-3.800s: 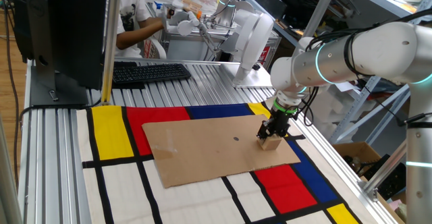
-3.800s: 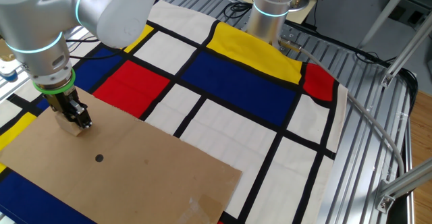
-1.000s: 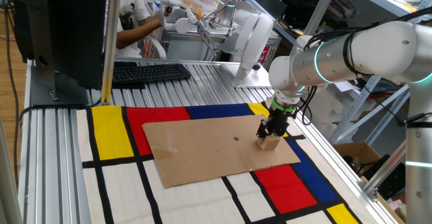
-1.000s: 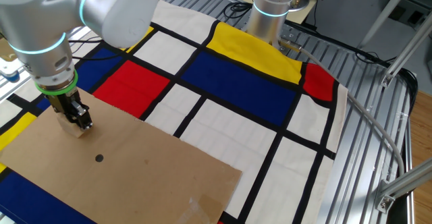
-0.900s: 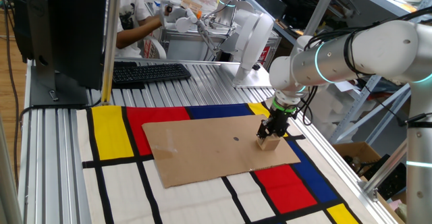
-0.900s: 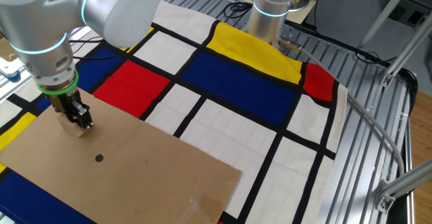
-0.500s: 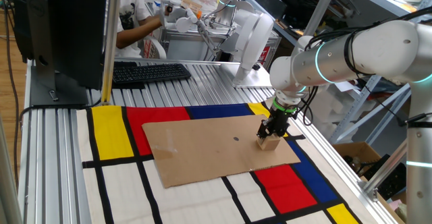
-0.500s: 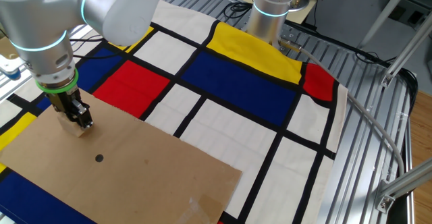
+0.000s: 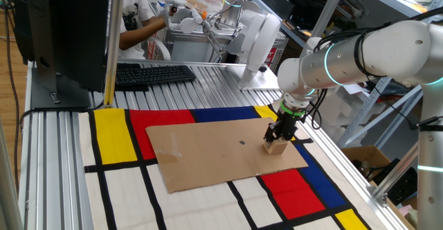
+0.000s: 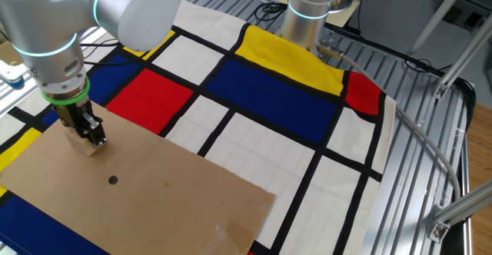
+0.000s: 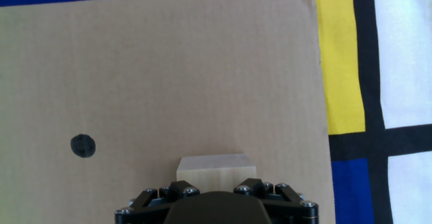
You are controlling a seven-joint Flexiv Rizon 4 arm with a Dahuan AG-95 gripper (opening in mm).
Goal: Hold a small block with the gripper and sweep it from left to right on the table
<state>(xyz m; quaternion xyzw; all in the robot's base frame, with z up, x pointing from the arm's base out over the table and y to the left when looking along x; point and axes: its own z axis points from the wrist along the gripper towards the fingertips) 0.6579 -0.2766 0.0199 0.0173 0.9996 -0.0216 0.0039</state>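
The small block is a light tan wooden cube that rests on the brown cardboard sheet, near its right edge. My gripper is shut on the small block from above. In the other fixed view the gripper holds the small block at the sheet's far left corner. In the hand view the small block shows just ahead of the black fingers, close to the sheet's right edge. The table's coloured mat lies under the sheet.
A black dot marks the cardboard left of the block. A keyboard and a monitor stand at the table's back left. My own arm's base stands at the mat's far edge in the other fixed view. A person sits behind the table.
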